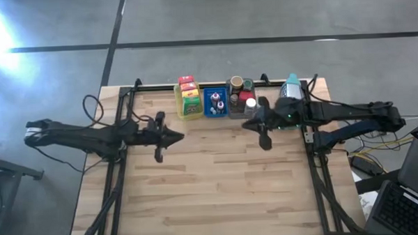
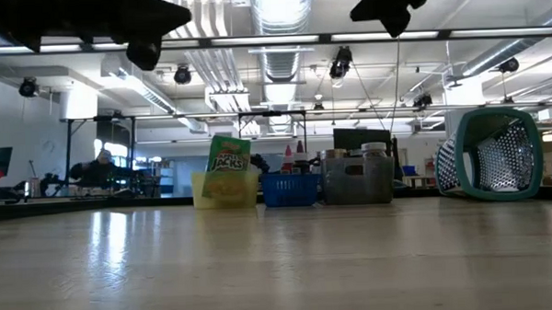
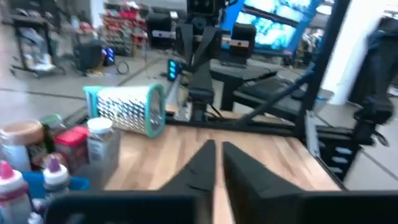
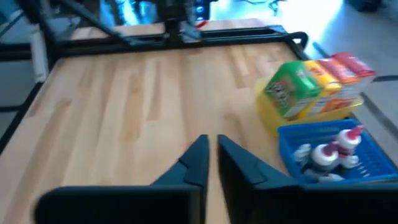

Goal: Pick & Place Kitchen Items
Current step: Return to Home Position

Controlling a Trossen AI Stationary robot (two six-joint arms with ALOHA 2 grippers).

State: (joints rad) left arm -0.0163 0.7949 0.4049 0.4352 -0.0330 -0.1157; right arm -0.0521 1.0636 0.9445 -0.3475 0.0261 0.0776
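Groceries binned at the counter's (image 1: 218,180) far edge, both claws empty above it.
The green cereal box (image 2: 227,158), reading "JACKS", stands with other snack boxes in the yellow bin (image 1: 182,113). Small bottles (image 4: 324,153) sit in the blue bin (image 1: 208,104), and jars (image 1: 237,84) in the grey bin (image 1: 235,114). The left claw (image 1: 180,137) and right claw (image 1: 245,124) hang above bare wood, fingers nearly pressed together, gripping nothing.

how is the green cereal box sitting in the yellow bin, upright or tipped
Upright: the green cereal box stands on end in the yellow bin, top well above its rim.
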